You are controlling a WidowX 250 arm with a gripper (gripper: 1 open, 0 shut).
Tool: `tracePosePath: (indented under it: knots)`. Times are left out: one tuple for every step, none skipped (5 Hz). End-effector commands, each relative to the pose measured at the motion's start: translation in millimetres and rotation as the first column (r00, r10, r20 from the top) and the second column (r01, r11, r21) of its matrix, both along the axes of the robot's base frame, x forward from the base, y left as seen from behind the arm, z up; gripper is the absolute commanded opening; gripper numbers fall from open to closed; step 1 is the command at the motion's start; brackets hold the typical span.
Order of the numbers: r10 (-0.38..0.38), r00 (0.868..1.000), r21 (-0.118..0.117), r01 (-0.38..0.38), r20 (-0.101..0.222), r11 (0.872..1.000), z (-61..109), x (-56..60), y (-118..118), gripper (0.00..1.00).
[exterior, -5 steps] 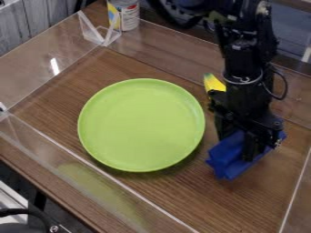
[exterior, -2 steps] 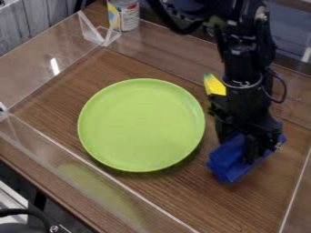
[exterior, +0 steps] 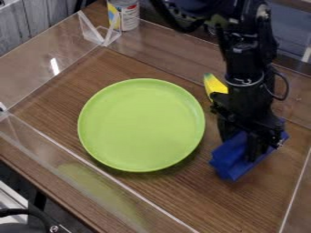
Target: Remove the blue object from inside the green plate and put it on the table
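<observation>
The gripper (exterior: pixel 249 146) points down, clasping the blue block (exterior: pixel 238 157), which touches the counter (exterior: pixel 145 196) just right of the green plate (exterior: pixel 141 124), outside its rim.

You are looking at a robot test bench in a lab or workshop, not a home. The table (exterior: pixel 134 196) is a dark wood-grain board closed in by clear plastic walls (exterior: pixel 43 55), like a small pen for trials. A black robot arm (exterior: pixel 243 45) stands on it, to the right of the green plate (exterior: pixel 134 127). Behind the plate, outside the far wall, you see a white bottle with a yellow label (exterior: pixel 122 14) and dark cables.
</observation>
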State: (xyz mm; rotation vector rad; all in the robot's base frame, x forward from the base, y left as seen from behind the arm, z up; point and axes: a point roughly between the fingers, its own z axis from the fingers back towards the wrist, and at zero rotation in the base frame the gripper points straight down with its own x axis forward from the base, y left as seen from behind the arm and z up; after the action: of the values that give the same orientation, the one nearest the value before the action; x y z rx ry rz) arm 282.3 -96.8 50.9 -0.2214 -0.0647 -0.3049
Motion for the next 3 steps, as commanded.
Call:
tracePosePath:
  knots:
    - [0.014,0.999,-0.016,-0.013,0.051,1.0,11.9,11.9,0.1,0.0]
    - [0.013,0.999,-0.019,-0.012,0.052,1.0,10.9,13.1,-1.0,0.0]
    - [0.013,0.999,-0.022,-0.012,0.052,1.0,9.9,14.2,-1.7,0.0]
